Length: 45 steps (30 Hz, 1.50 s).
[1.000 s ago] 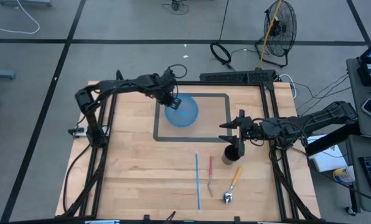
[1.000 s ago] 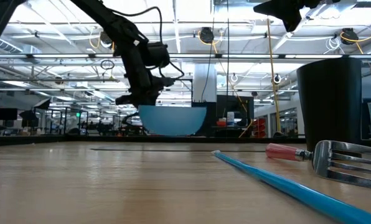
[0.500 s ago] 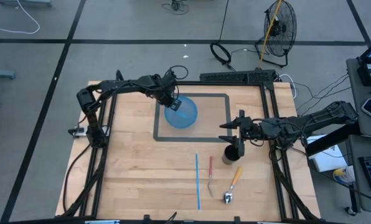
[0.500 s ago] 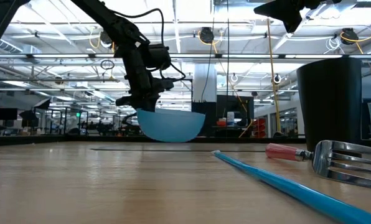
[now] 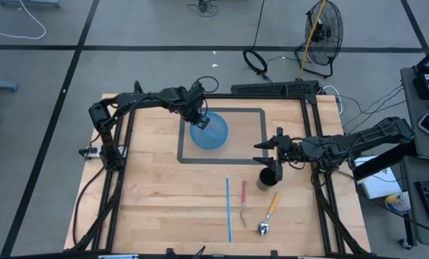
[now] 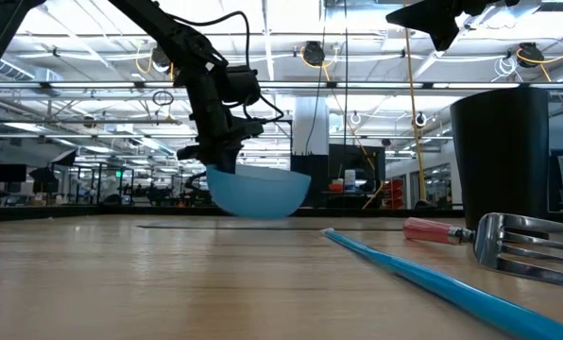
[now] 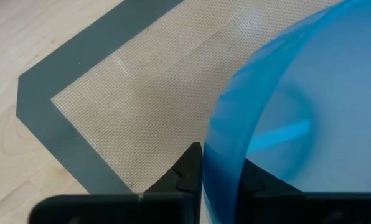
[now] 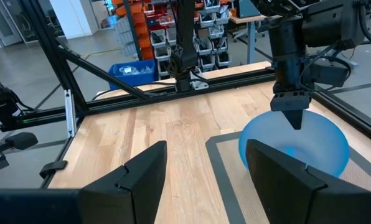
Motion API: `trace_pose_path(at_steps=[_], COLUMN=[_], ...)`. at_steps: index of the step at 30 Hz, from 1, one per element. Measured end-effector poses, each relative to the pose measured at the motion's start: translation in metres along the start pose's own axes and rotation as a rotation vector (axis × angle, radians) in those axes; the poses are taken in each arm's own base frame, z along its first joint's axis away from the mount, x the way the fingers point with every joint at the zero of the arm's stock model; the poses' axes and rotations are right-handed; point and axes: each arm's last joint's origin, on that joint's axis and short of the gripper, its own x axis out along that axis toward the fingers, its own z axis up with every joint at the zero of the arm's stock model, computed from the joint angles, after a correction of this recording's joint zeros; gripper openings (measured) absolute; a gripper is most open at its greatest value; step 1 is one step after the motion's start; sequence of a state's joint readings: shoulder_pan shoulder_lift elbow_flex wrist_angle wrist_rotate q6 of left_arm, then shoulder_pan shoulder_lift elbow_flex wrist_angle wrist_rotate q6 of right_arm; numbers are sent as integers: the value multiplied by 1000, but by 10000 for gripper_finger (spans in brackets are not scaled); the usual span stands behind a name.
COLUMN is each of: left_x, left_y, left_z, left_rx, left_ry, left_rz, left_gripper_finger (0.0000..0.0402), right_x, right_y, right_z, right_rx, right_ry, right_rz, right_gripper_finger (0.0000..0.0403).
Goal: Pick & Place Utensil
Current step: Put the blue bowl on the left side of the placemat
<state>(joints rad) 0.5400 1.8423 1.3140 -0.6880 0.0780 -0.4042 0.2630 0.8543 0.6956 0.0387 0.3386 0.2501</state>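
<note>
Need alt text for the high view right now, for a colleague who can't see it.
The left gripper pinches the rim of a blue bowl on a grey mat. The right gripper hangs open above a black cup, with a straw, fork and spoon nearby.

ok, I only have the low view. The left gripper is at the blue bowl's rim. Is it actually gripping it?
Observer: Yes. In the left wrist view, the left gripper has a finger on each side of the blue bowl rim, pinching it.
Operator: Where on the table is the bowl?
Observer: The high view puts it over the grey-bordered mat, in the mat's left part.
Operator: Is the right gripper holding anything?
Observer: No. In its wrist view, the right gripper is open with nothing between the fingers.
</note>
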Motion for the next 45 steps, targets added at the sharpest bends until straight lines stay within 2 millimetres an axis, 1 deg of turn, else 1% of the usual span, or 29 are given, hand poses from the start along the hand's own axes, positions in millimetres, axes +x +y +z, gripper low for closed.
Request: trace_pose_path(at_steps=[3,11,15,18,25,30,34,45], left_x=[0,0,0,0,0,0,0,0], left_y=[0,0,-1,-2,-3,-3,-3,-5], left_z=[0,0,0,-1,0,0,0,-3], left_rx=[-1,1,3,6,8,11,11,28], left_ry=[0,-1,-1,-2,-10,-10,-9,-11], left_rz=[0,-1,-2,-3,-7,-6,-6,26], left_gripper_finger=[42,23,21,33,85,105,112,113], right_x=[0,0,0,0,0,0,0,0], right_y=[0,0,0,0,0,0,0,0], right_z=[0,0,0,0,-1,-1,-1,-1], right_rx=[0,0,0,-1,-2,-2,6,17], right_ry=[0,0,0,2,6,6,6,6], right_rz=[0,0,0,-1,-2,-1,-1,-1], right_gripper_finger=[215,215,215,215,215,215,215,215])
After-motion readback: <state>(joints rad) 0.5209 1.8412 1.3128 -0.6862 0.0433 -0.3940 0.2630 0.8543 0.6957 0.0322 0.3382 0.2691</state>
